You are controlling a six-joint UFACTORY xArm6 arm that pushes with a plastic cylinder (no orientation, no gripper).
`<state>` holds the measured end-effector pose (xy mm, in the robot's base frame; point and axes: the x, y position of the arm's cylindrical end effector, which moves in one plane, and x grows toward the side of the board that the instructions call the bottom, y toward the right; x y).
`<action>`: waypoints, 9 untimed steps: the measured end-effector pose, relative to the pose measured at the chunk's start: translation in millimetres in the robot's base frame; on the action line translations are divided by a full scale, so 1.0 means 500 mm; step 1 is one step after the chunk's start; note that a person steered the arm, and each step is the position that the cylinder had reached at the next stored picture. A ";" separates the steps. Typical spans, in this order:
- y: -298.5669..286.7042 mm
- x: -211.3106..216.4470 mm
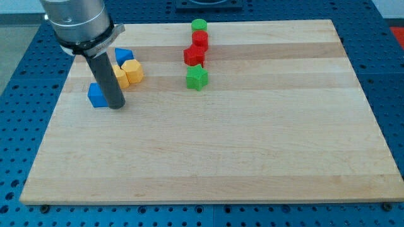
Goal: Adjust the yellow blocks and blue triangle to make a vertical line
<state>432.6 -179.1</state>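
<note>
My tip [116, 106] rests on the desk [240, 151] in the upper left part of the view. The arm ends in a plain dark rod, so it has no fingers to open or close, and it holds nothing. Whether the tip actually presses on any block I cannot tell for sure.

Just to the view's left of my tip, touching the rod or very nearly so, sits a blue block [96, 96]; the rod hides its right side, so I cannot make out its shape. Toward the view's top and slightly right of my tip lie two yellow blocks: the first yellow block [120, 76], close beside the rod, and the second yellow block [133, 71], hexagonal looking, touching the first on its right. Above them, farther toward the view's top, is the blue triangle [124, 56], just beside the yellow pair. These three form a tight cluster rather than a straight line.

Well apart to the view's right of my tip stands another group: a green star [197, 77] nearest, a red star [193, 55] above it, a red block [201, 40] next, and a green round block [199, 26] by the desk's top edge.
</note>
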 end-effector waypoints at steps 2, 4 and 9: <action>0.093 -0.013; 0.044 -0.120; 0.030 -0.115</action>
<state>375.2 -163.9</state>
